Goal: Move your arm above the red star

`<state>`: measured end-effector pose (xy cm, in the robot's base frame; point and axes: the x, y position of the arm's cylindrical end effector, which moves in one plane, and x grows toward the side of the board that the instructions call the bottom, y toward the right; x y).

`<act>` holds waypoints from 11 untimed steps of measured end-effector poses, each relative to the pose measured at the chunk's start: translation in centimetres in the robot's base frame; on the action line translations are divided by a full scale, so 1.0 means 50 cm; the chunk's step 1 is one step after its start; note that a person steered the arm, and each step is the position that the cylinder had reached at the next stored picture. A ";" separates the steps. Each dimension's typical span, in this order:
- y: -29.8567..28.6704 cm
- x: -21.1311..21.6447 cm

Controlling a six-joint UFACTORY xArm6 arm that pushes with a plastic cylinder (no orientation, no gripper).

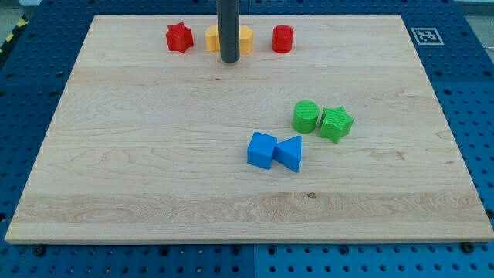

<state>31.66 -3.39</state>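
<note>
The red star (pixel 179 37) lies near the view's top edge of the wooden board (pixel 154 154), left of centre. My tip (pixel 229 59) stands to the star's right and slightly lower in the view, apart from it. The rod partly covers two yellow blocks (pixel 244 38), whose shapes I cannot make out. A red cylinder (pixel 282 38) sits further right in the same row.
A green cylinder (pixel 306 116) and a green star (pixel 336 123) touch each other right of centre. A blue cube (pixel 262 150) and a blue triangular block (pixel 290 153) sit side by side below them. A marker tag (pixel 426 35) is at the top right.
</note>
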 end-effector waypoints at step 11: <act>-0.193 -0.203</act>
